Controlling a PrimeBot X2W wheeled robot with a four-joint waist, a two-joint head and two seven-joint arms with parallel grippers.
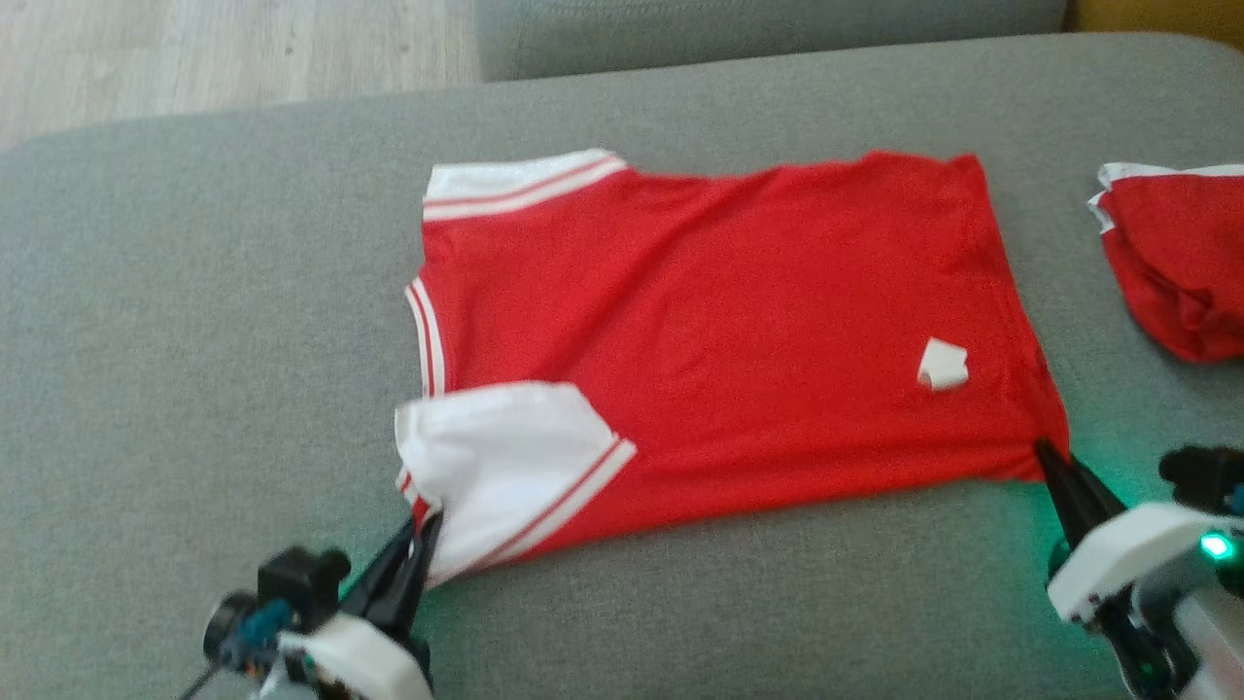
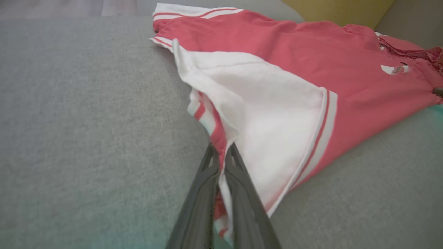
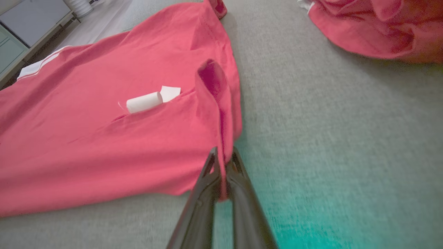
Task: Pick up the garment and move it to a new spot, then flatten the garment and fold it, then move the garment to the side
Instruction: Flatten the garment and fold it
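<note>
Garment (image 1: 719, 321) spread on cushion (image 1: 194, 292) ahead of left gripper (image 1: 428, 520), sleeve edge (image 2: 217, 143) clamped in it; hem corner (image 3: 225, 143) clamped in right gripper (image 1: 1046, 450). Risk judged: shallow bites lost if corners are pulled unevenly.

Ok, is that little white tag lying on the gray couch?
No, the tag lies on top of the red shirt, near its right end, with red cloth all around it and the couch farther off.
</note>
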